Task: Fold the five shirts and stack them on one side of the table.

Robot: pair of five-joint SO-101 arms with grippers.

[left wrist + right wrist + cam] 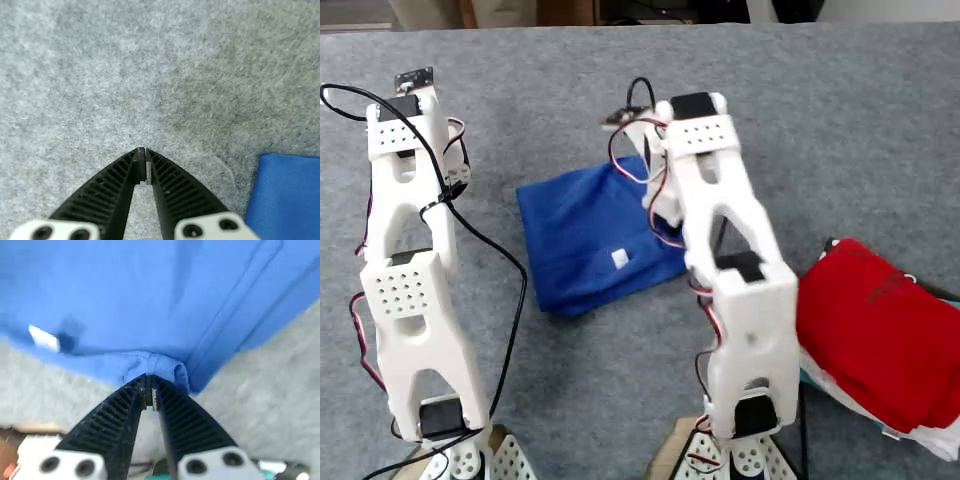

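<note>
**Q:** How do the grippers stand?

**A:** The right gripper has its jaws closed on a small bunched fold at the edge of the blue shirt. The shirt lies folded on the grey table between the two arms. The left gripper is closed on nothing, over bare table near the shirt's corner.

**Q:** What could go wrong?

**A:** The pinch looks thin. If it catches only the top layer, a pull could open the fold, or the hem could slip free. The table's felt-like surface may also drag and rumple the cloth.

**Q:** Any containers?

**A:** None visible. The finished pile sits on the right arm's side, with a red shirt on top and white cloth beneath.
</note>
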